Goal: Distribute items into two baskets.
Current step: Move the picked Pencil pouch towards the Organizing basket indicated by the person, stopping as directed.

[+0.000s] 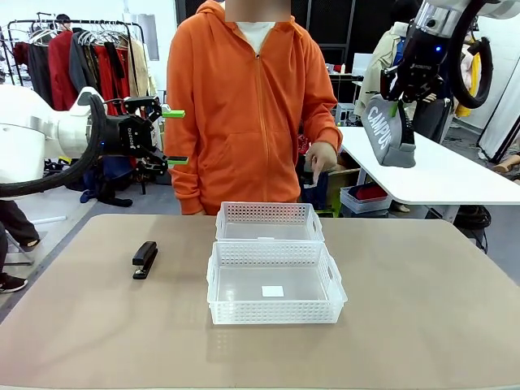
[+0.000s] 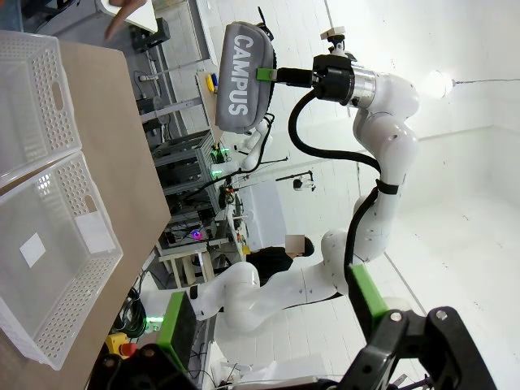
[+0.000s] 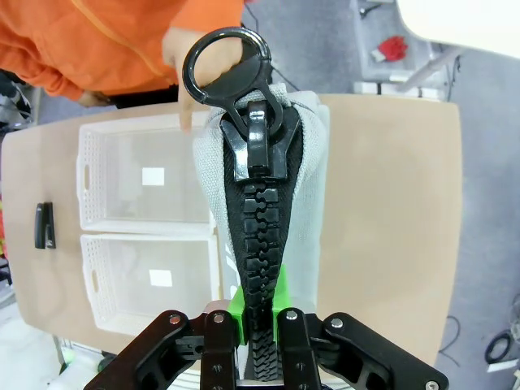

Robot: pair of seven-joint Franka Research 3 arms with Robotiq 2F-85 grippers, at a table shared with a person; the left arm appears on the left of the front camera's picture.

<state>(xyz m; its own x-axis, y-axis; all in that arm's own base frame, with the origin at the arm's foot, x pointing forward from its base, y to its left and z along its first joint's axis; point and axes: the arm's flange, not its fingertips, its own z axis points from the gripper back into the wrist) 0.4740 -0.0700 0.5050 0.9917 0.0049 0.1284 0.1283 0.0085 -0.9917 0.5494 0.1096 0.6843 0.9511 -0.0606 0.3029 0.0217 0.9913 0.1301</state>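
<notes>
The right gripper [image 1: 397, 104] is up high on the right, closed on the grey pouch [image 1: 388, 135], which hangs below it well above the table [image 1: 422, 317] with "CAMPUS" reading down its side. In the right wrist view the green pads clamp the pouch [image 3: 262, 244] near the middle of its zipped edge, and its black zip and ring pull face up at the camera. The left gripper [image 1: 174, 136] is raised at the far left, off the table, its jaws wide apart with nothing between them; in its own view the two green fingers [image 2: 179, 321] frame the other arm and the pouch [image 2: 240, 77]. The black stapler [image 1: 145, 260] lies flat on the left of the table, apart from the baskets. The near basket [image 1: 276, 312] and the far basket [image 1: 268, 214] sit in the middle, long sides touching, both empty. A person in an orange hoodie stands at the far side with one hand [image 1: 322, 159] lowered just right of the far basket.
</notes>
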